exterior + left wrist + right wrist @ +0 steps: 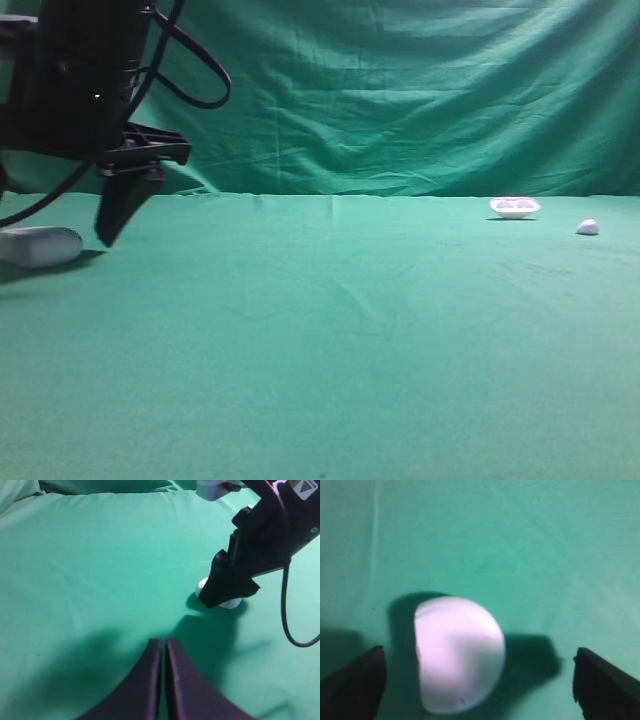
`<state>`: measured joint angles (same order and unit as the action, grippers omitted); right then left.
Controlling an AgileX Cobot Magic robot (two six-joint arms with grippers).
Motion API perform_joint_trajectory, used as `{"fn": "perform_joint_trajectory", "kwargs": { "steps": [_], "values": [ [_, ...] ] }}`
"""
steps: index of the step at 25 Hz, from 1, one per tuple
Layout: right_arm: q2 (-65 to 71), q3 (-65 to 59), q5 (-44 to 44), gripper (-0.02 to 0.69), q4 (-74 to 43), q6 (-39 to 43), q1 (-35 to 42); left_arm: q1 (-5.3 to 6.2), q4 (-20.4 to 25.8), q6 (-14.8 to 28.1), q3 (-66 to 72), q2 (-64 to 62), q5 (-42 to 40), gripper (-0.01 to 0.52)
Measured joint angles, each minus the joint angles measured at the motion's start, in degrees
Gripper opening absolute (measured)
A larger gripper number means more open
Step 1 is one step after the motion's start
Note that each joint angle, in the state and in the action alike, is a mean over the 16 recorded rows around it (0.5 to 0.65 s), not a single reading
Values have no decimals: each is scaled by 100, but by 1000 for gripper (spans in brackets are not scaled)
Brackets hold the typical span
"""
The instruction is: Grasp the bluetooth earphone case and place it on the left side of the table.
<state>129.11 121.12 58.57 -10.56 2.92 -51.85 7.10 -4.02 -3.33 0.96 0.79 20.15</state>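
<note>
Bluetooth earphone case (457, 655) unmarked, on table (330, 330)

The table (330, 340) is viewed low and frontally toward the backdrop (400, 90); the bluetooth earphone case (457, 655) is framed closely from above, also glimpsed by the left wrist.

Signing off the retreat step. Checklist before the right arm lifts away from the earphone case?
1. Bluetooth earphone case lies at the far left of the table: ok.
2. Right gripper open: ok, its fingers are spread wide.
3. Fingers clear of the case: ok, the right wrist view shows cloth on both sides.
4. Case lying still: cannot tell, the wrist view is blurred.
5. Left gripper shut, empty and apart from the case: ok.
6. White dish far to the right, out of the way: ok.
</note>
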Motion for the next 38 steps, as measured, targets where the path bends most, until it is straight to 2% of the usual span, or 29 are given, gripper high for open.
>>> {"fn": "perform_joint_trajectory", "kwargs": {
  "steps": [8, 12, 19, 25, 38],
  "values": [
    [-1788, -382, 1023, 153, -222, 195, 459, 0, 0, 0, 0, 0, 0, 0],
    [-2782, -974, 1274, 73, -37, 298, 846, 0, 0, 0, 0, 0, 0, 0],
    [-4509, -2601, 1307, 68, 354, 397, 1455, 0, 0, 0, 0, 0, 0, 0],
    [-5963, -4241, 1006, 68, 534, 524, 1677, 0, 0, 0, 0, 0, 0, 0],
    [-9175, -7428, -1080, 68, 784, 788, 1694, 0, 0, 0, 0, 0, 0, 0]
  ]
}}
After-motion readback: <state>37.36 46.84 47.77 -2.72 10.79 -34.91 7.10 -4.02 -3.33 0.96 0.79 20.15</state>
